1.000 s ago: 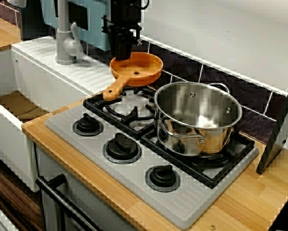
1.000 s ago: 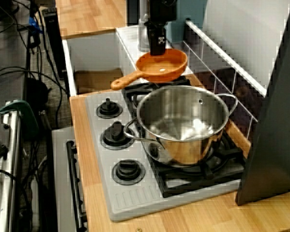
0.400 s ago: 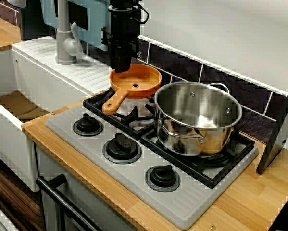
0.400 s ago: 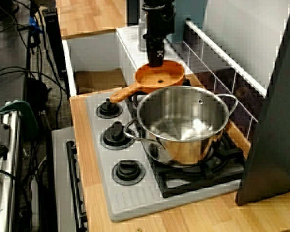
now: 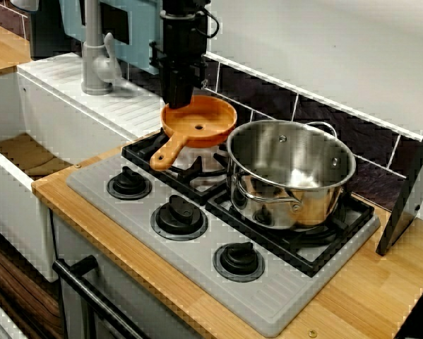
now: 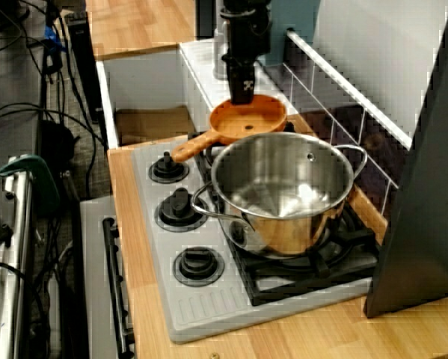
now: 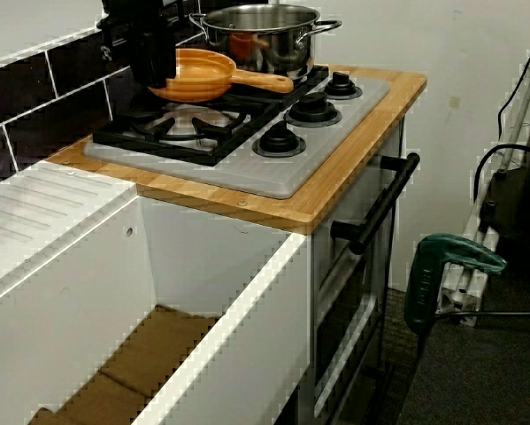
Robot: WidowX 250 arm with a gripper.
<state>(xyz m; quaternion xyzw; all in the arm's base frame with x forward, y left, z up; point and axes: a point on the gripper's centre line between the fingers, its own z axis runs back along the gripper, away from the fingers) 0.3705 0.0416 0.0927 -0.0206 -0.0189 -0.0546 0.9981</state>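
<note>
My black gripper (image 5: 177, 104) points straight down and is shut on the back rim of an orange frying pan (image 5: 200, 120). The pan hangs just above the rear-left burner grate (image 5: 170, 164), handle angled toward the front left. In the view along the stove, the gripper (image 6: 242, 96) pinches the pan (image 6: 250, 118) at its far edge. From the sink side, the gripper (image 7: 154, 80) and the pan (image 7: 198, 75) sit a little above the grate. A steel pot (image 5: 290, 173) stands on the right burner, close to the pan's right edge.
Three black knobs (image 5: 178, 215) line the grey stove front. A grey faucet (image 5: 94, 56) and a white sink (image 5: 27, 152) lie to the left. A dark panel (image 5: 412, 183) leans at the right. The oven handle (image 7: 380, 208) and a green clamp (image 7: 446, 266) are below.
The gripper has lowered the pan slightly, to just above the rear-left burner. The pot has not moved.
</note>
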